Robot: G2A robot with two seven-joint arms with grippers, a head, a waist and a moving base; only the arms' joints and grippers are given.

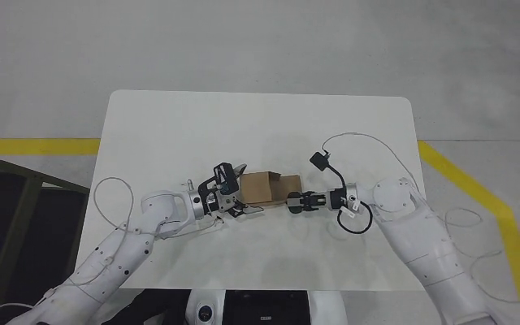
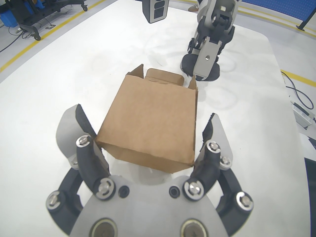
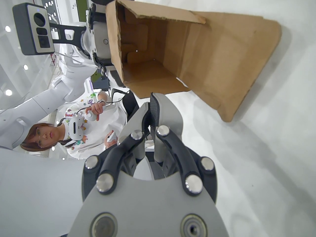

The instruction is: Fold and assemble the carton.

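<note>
A plain brown carton (image 1: 262, 188) lies on its side near the middle of the white table (image 1: 162, 130), between your two arms. Its closed, already folded bottom faces your left gripper (image 2: 146, 111). Its open mouth, with the flaps not yet folded in, faces your right gripper (image 3: 151, 97). Your left gripper's jaws are spread wide and straddle the closed end, with one pad by each near corner, touching or very nearly so, and clamping nothing. That placement looks meant to brace the box so it cannot slide or twist while the other end is worked. Your right gripper's jaws are pressed together into one narrow tip, set right at the edge of a side flap (image 3: 158, 85) at the mouth. Whether a sliver of cardboard is caught between the pads cannot be told. A closed tip suits nudging or tucking a flap inward, which seems to be the step in hand. The large lid flap (image 3: 234, 62) extends from the mouth along the table. Inside the carton, the interlocked bottom panels are visible. The cardboard faces in view are blank, with no print, label or brand mark to read.
</note>
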